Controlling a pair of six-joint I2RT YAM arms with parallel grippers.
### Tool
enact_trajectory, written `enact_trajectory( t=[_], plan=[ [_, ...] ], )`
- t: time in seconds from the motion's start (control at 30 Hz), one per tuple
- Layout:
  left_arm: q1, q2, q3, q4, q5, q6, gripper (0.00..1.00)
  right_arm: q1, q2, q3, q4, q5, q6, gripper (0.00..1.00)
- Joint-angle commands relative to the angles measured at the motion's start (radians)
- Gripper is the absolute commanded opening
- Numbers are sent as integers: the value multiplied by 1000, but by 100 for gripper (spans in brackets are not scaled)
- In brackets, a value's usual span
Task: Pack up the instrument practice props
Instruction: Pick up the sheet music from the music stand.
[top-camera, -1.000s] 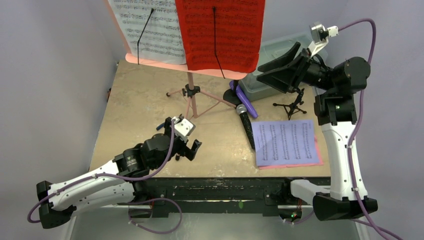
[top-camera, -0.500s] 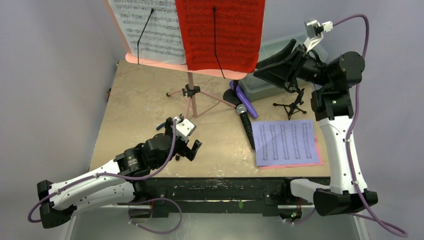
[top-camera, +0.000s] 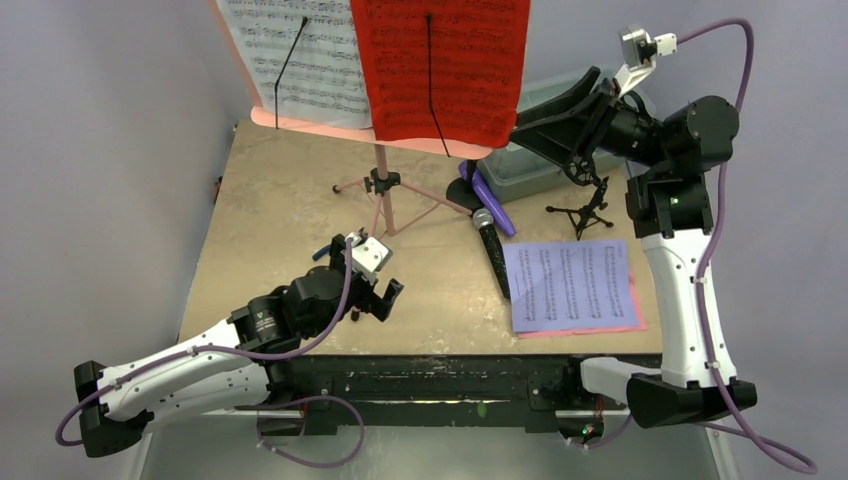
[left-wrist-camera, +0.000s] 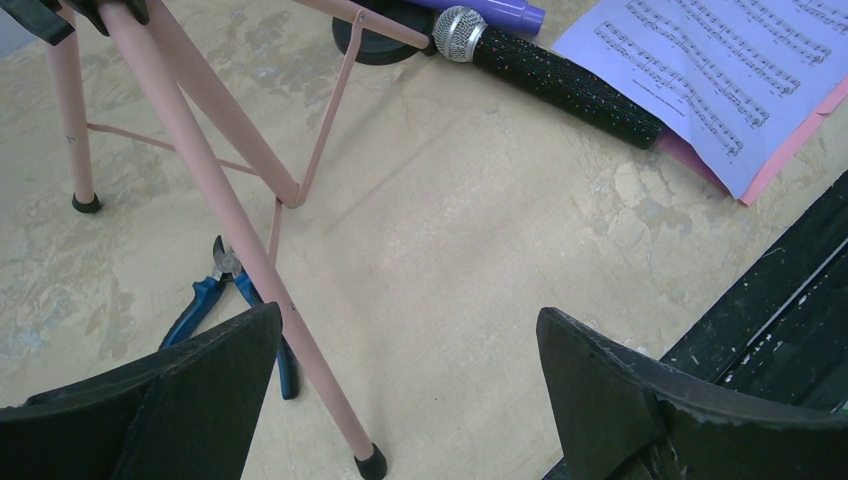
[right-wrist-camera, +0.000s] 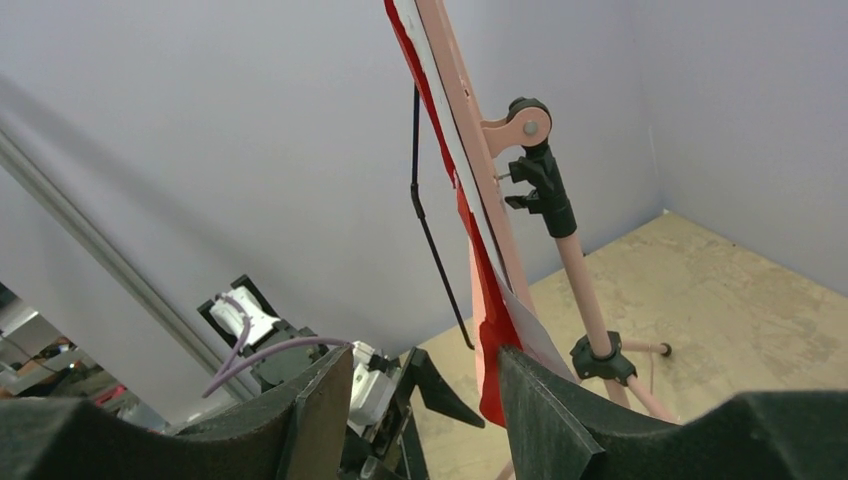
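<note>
Just ahead of parted right pincer, red sheet corner

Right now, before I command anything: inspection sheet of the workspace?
Surface: tan table, worn patches.
Job's things: pink music stand upright, holding white sheet and red sheet; lavender sheet flat at right; black mic and purple mic lying mid-table; mic support standing at rear right.
Clutter: blue-handled pliers under the stand's legs; greenish plastic box at rear right.
Claws: left claw open, well above the table, empty; right claw open, raised at the red sheet's edge.
Cables: purple cables along both arms.
Surroundings: plain grey walls.
</note>
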Motion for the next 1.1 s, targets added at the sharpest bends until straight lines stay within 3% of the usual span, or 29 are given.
enact_trajectory(
  t=[0.0,0.33,0.67,1.07],
  plan=[
    [4,-4,3,11,10,5,99,5,13,51,-16,34,-39,58],
    [8,-2,5,11,16,4,99,27,36,81,8,25,-49,41],
    [19,4,5,14,28,4,99,43,60,120,-19,54,-97,40],
    [24,6,4,14,36,4,99,45,88,181,-52,100,-156,28]
  ],
)
